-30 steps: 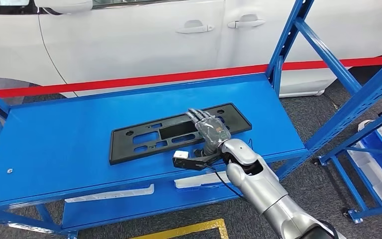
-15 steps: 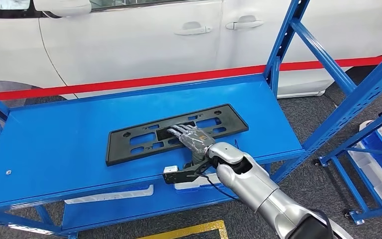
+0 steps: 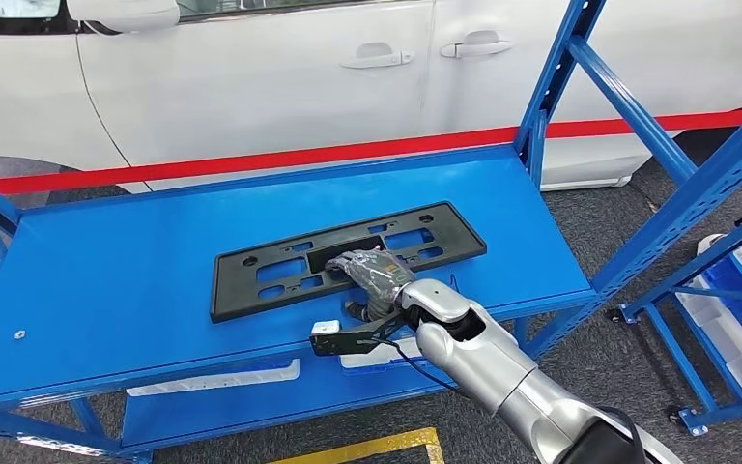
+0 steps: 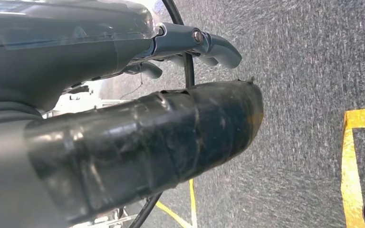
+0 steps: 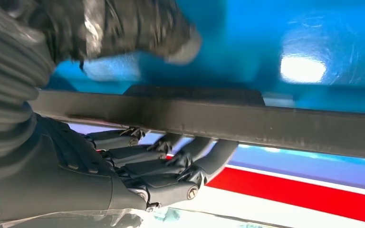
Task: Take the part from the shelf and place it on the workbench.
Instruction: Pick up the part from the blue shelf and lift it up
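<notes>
Right hand [image 3: 372,275] lay on the near long edge of the black part [image 3: 348,259], its fingers curled down over the plate around the middle of its length. From the right wrist camera the dark fingers [image 5: 171,161] hooked over one face of the part's edge [image 5: 228,121] while the thick thumb [image 5: 138,28] sat on the other side — the hand had not yet gripped the plate between them. A silver forearm [image 3: 498,372] ran back from the wrist toward the lower right, with a small white-tipped black bracket [image 3: 333,335] jutting from it just off the shelf's front edge.

The part was a long flat black frame with rectangular cut-outs and a few round holes, lying on the blue shelf [image 3: 135,261], slightly skewed so that its right end sat farther from the robot than its left. Whether its near edge was lifted off the surface could not be told. Blue uprights [image 3: 560,68] rose at the shelf's right end, and a white car [image 3: 251,77] stood behind a red stripe [image 3: 299,153].

Left hand [image 4: 138,142] hung over grey carpet [image 4: 304,71] marked with yellow tape [image 4: 349,156] — its fingers were apart and held nothing.
</notes>
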`<state>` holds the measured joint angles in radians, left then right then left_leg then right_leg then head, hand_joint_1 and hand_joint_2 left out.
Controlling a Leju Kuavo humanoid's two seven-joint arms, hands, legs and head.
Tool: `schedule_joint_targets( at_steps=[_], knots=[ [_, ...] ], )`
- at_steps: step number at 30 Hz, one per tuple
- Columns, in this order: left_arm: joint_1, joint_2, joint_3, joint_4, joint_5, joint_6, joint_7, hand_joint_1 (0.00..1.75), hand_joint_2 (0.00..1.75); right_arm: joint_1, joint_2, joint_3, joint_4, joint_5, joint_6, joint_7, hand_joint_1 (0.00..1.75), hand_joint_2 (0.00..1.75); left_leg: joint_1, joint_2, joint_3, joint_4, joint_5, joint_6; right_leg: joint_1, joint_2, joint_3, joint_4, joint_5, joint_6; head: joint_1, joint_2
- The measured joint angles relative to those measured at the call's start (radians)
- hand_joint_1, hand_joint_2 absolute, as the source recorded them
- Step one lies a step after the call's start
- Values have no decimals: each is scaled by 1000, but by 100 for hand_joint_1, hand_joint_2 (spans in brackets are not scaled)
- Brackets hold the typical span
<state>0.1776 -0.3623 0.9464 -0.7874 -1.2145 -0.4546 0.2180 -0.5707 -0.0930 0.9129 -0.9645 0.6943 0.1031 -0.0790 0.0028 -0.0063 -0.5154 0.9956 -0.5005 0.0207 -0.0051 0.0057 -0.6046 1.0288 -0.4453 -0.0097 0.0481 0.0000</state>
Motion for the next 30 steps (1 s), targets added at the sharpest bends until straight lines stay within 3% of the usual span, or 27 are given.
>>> schedule_joint_targets(
  at_steps=[17,21,30],
  knots=[
    [-29,2,69,30,-54,10,-21,0,0,3,2,3,-11,13,-17,1,175,175,0,0,3,0,-1,0,-1,0,5,0,0,0,0,0],
    [-35,2,88,34,-49,-8,-26,0,175,3,2,3,-11,14,-17,1,175,175,0,0,4,0,-1,0,-1,0,5,0,0,0,0,0],
    [-51,2,146,46,-73,-34,-37,0,175,5,3,3,-11,15,-29,-16,175,175,0,0,4,0,-1,0,0,1,6,0,0,0,0,0]
  ],
)
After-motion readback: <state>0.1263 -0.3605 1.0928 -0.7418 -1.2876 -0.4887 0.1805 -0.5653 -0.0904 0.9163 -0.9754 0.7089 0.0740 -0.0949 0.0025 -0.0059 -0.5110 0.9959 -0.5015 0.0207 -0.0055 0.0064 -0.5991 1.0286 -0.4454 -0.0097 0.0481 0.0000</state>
